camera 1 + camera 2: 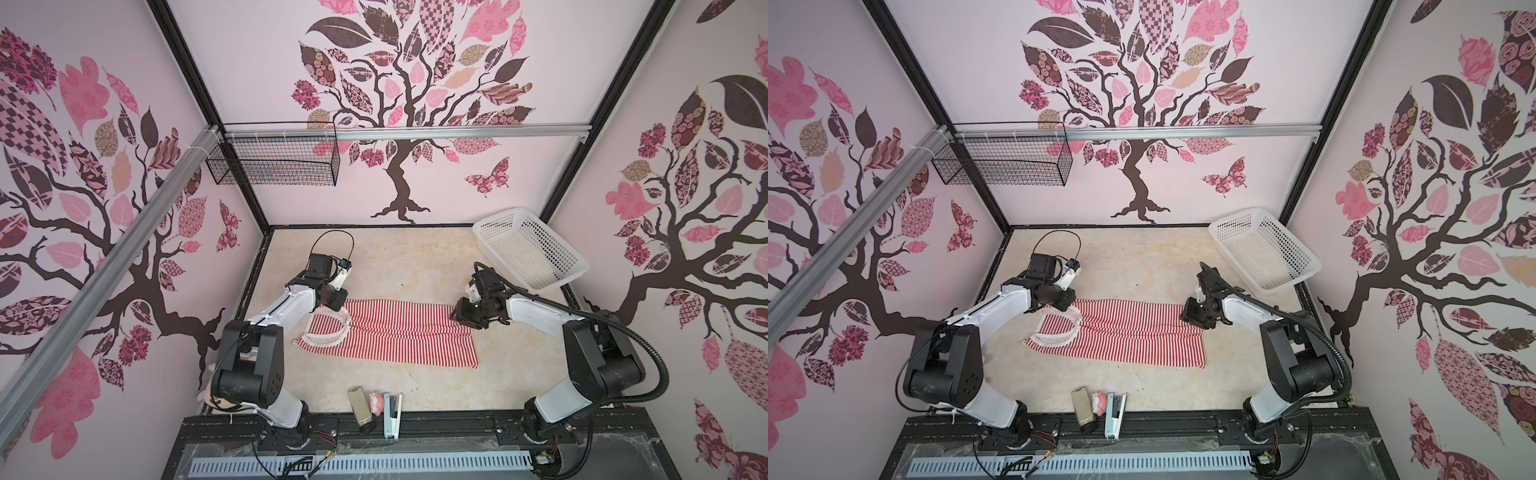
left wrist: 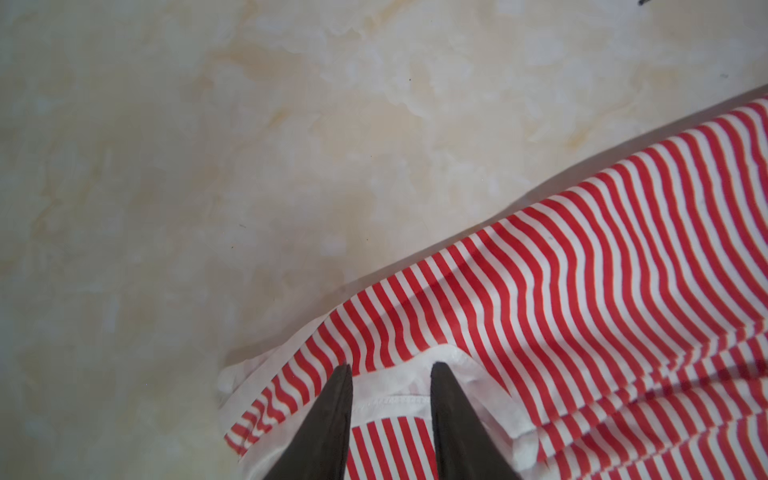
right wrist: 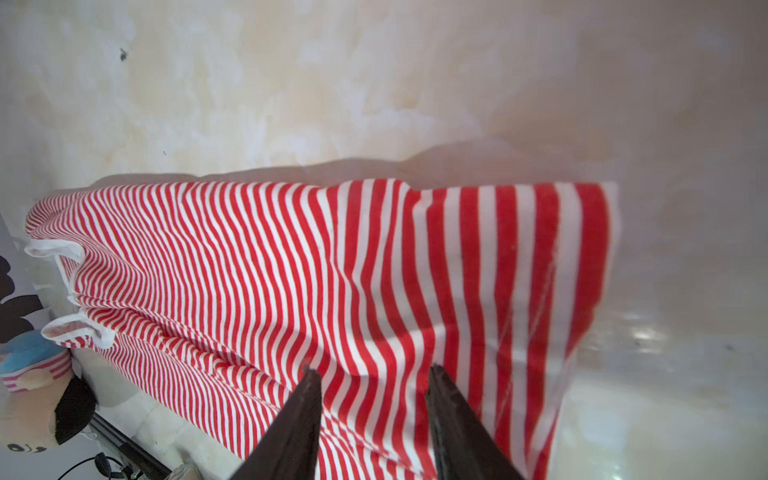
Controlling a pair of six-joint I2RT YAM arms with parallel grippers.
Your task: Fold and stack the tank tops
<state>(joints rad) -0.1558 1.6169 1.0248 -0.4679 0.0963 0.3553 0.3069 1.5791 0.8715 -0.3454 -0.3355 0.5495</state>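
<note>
One tank top (image 1: 395, 332) (image 1: 1125, 332), with thin red-and-white stripes and white trim, lies folded lengthwise into a long band across the middle of the table. Its straps and armholes point left and its hem points right. My left gripper (image 1: 334, 305) (image 2: 390, 365) hovers over the far strap end. It is open, and the white trim (image 2: 390, 386) shows between the fingers. My right gripper (image 1: 463, 320) (image 3: 370, 370) stands over the far hem corner, also open, with striped cloth (image 3: 374, 291) under and between its fingers.
A white plastic basket (image 1: 532, 249) sits tilted at the back right corner. A black wire basket (image 1: 274, 162) hangs on the back wall. A tan block (image 1: 359, 405), a pink item (image 1: 376, 401) and a white stapler-like tool (image 1: 392, 409) lie at the front edge. A plush doll (image 3: 37, 382) sits front left.
</note>
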